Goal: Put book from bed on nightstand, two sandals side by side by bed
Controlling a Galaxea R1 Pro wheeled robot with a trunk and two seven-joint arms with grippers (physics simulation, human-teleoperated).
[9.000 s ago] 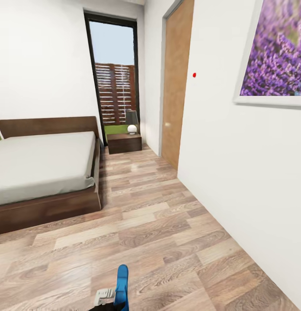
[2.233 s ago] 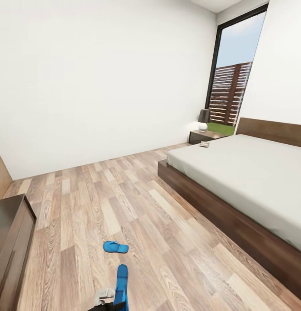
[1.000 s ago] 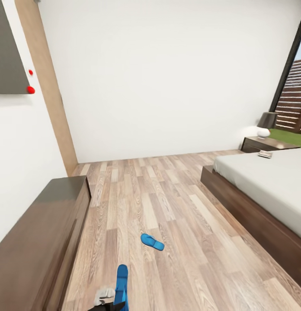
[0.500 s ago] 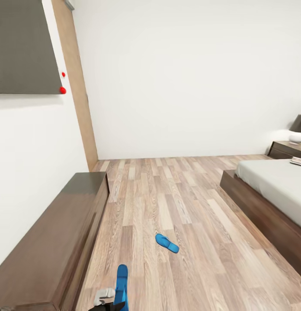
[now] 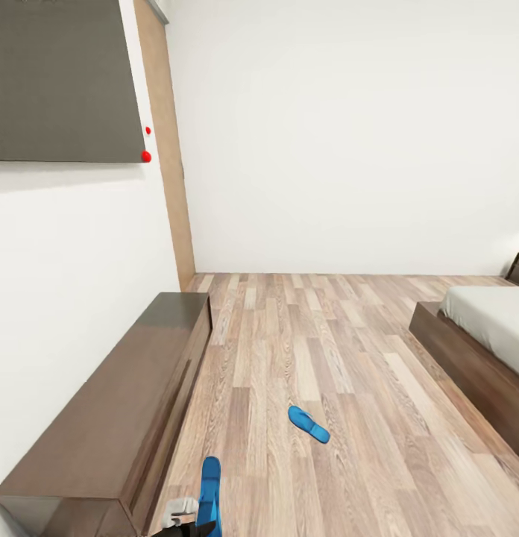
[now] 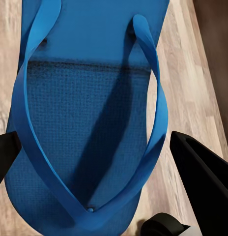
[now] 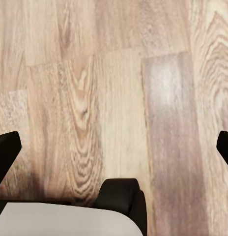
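Sandal (image 5: 309, 424) flat on floor (image 5: 349, 358), between long wall cabinet (image 5: 110, 418) at left and bed (image 5: 487, 335) at right. Second sandal (image 5: 209, 496) nearer, close beside cabinet's near end.

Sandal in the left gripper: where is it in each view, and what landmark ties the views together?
Head view: the held sandal is at the bottom edge, left of centre, above the left gripper.
Left wrist view: it lies across the middle, between the gripper's fingers.
Right wrist view: bare planks lie between the right gripper's open fingers.
Shared landmark: the wood-plank floor.
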